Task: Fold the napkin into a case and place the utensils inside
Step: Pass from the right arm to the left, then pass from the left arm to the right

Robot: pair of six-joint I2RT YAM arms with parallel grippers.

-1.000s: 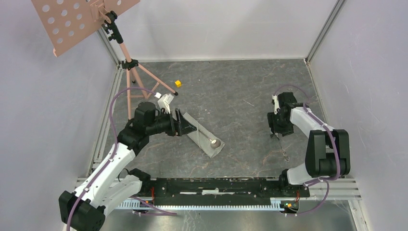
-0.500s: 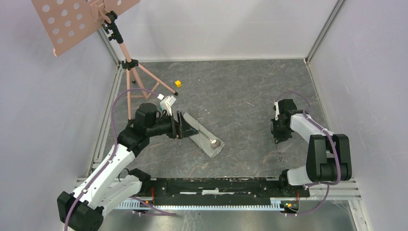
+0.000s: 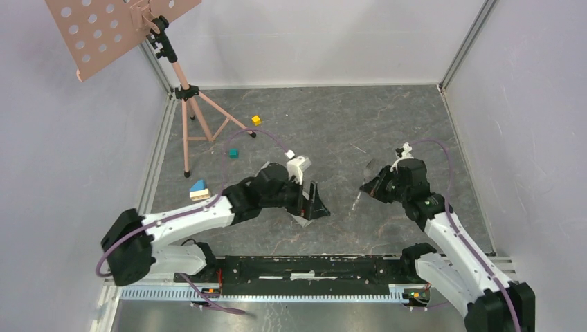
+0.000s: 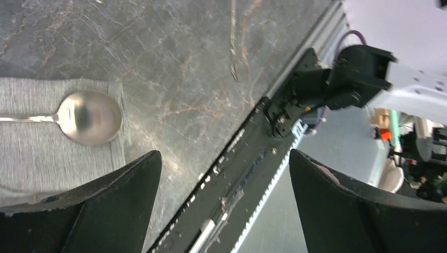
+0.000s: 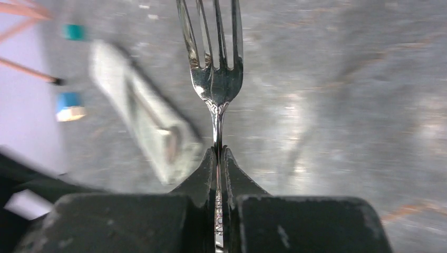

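You can count one spoon, one fork, one folded napkin, two small cubes, a yellow cube and a teal cube, one blue-and-tan block, one pink tripod stand, and two robot arms, the left arm and the right arm.

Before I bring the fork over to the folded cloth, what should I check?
1. Silver metal fork gripped: ok, right tool shut on its handle, tines forward.
2. Left tool free: ok, jaws wide, holding nothing.
3. Round-bowled silver spoon in place: ok, bowl lies on the pale grey-green folded cloth case, near its end.
4. Pocket opening for the fork: cannot tell, no opening shows.
5. Way to the case: not ok, in the top view the left tool hangs over it.
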